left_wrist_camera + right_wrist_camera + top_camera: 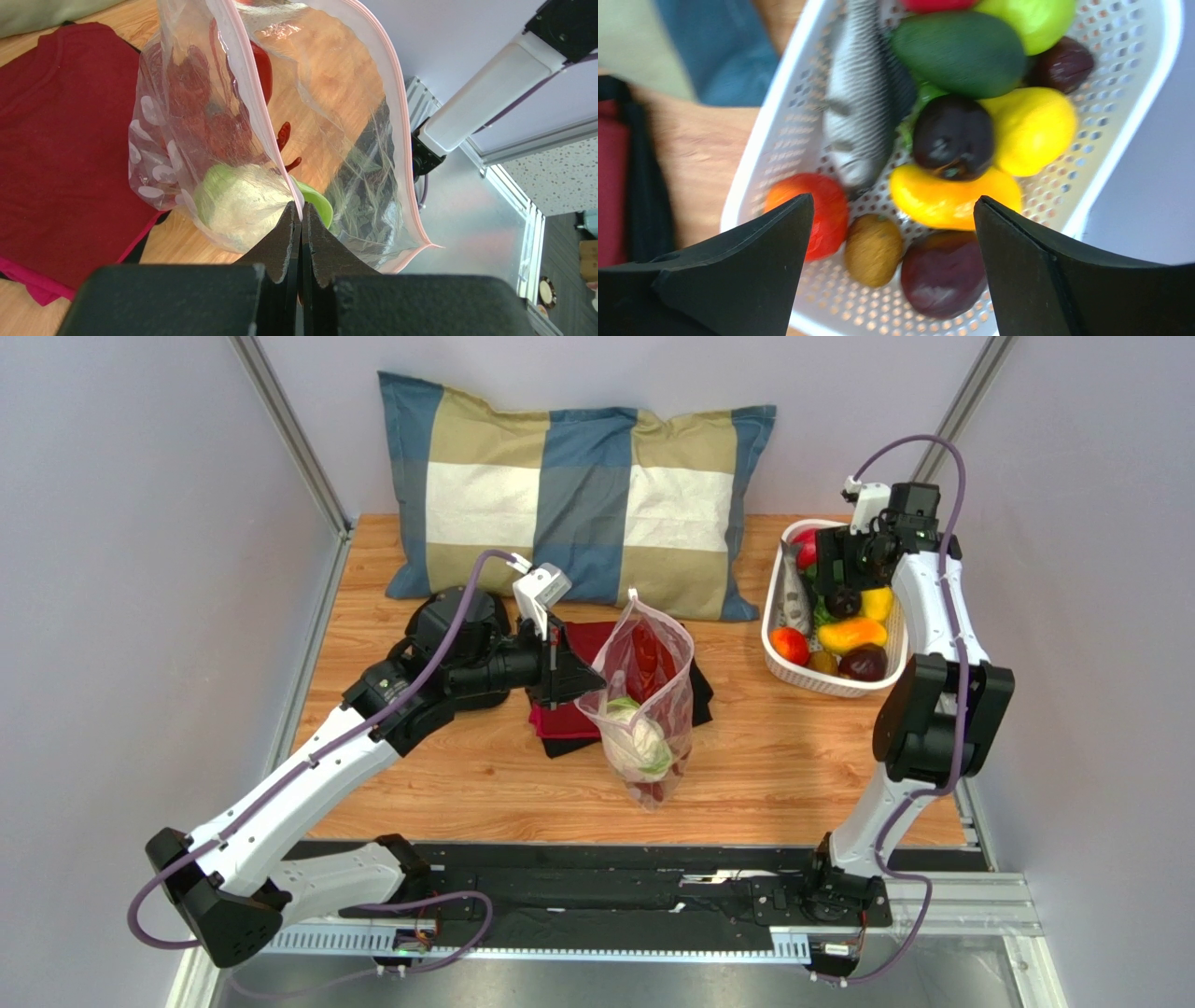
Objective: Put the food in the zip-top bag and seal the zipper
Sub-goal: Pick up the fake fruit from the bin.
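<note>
Two jobs are split between your arms. Your left fingers (pixel 302 220) are pressed fully together on the rim of the zip-top bag (pixel 337 140). They pinch one side of its mouth so the pouch stands upright at the edge of the red cloth (pixel 63 126) and gapes for loading. The zipper (pixel 400 105) runs unsealed round that opening. Inside sit a pale green cabbage (pixel 235 203) and a red piece higher up.

Your right fingers (pixel 849 567) are spread wide and hold nothing, poised over the white perforated basket (pixel 766 161) at the far right of the counter (pixel 421 798), well apart from the bag. Most of the food waits there: a grey fish (pixel 861 119), a dark avocado (pixel 959 52), a lemon (pixel 1032 129), a near-black plum (pixel 952 136) resting against an orange-yellow mango (pixel 948 199), a tomato (pixel 822 210) and a kiwi (pixel 873 248). The plum and mango lie between the spread tips, so I'd judge one of them is your next pick.
</note>
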Controlling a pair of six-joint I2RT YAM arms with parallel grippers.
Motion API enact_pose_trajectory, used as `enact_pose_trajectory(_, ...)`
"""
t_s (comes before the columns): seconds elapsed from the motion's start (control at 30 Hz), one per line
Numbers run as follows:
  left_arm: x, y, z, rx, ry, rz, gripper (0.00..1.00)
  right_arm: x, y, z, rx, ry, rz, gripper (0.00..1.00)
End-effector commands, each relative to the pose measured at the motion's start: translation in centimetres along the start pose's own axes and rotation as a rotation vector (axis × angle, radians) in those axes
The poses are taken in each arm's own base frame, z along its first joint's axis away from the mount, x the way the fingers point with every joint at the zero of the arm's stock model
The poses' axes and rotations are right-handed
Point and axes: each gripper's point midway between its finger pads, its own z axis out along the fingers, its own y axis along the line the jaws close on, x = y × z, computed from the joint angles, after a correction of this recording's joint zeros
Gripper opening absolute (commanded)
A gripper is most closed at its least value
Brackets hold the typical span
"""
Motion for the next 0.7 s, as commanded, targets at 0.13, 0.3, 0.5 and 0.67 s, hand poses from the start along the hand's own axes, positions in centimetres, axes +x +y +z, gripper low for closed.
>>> enact_pose_trajectory(0.13,-1.6,-0.9,-0.1,0.035,-0.048,0.035,0.0,-1.4,-5.0,4.1,0.164,0.01,-0.066,0.9)
enact_pose_trajectory(0.3,-1.7,-0.8,-0.2,0.03,-0.05,0.045,0.0,0.1,-5.1,6.3,0.148,0.054,-0.061,0.9)
enact_pose_trajectory(0.5,-1.1,-0.4,0.1,0.022,-0.034,0.037,0.0,0.9,-4.9,7.4,0.132,0.067,-0.046,0.79)
enact_pose_trajectory(0.67,-1.2,-0.4,0.1,0.022,-0.034,0.036,0.0,0.0,-5.5,6.3,0.167,0.044,-0.055,0.59)
